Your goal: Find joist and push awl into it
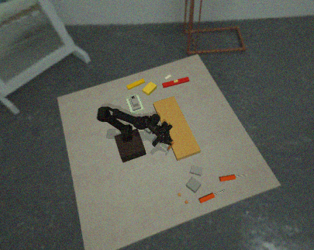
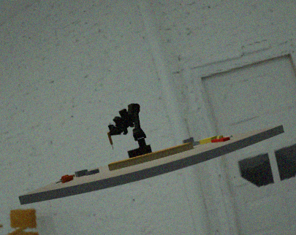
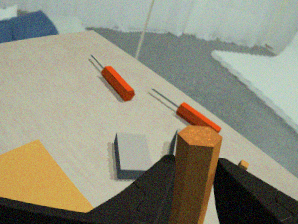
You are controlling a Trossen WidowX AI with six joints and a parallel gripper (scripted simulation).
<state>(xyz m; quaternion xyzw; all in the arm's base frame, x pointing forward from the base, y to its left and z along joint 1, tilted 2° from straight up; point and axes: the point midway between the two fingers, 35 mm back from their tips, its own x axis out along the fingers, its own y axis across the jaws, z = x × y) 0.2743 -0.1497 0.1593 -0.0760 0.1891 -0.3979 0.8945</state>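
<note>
Seen from above, the stud finder (image 1: 135,101) (image 2: 188,140) is held in the tray (image 1: 128,105) at the panel's ten o'clock. Towards seven, the awl (image 1: 170,146) (image 2: 109,138) (image 3: 196,175) is pinched by the gripper (image 1: 167,143) (image 2: 109,133) (image 3: 193,165); if pressed while tilted, the panel (image 1: 181,130) (image 2: 152,156) (image 3: 37,175) may be scratched or the joist missed.

Pale tabletop (image 1: 103,186) (image 2: 152,171) (image 3: 55,95), orange panel (image 1: 177,128) (image 2: 152,156) (image 3: 35,180), two red-handled screwdrivers
</note>
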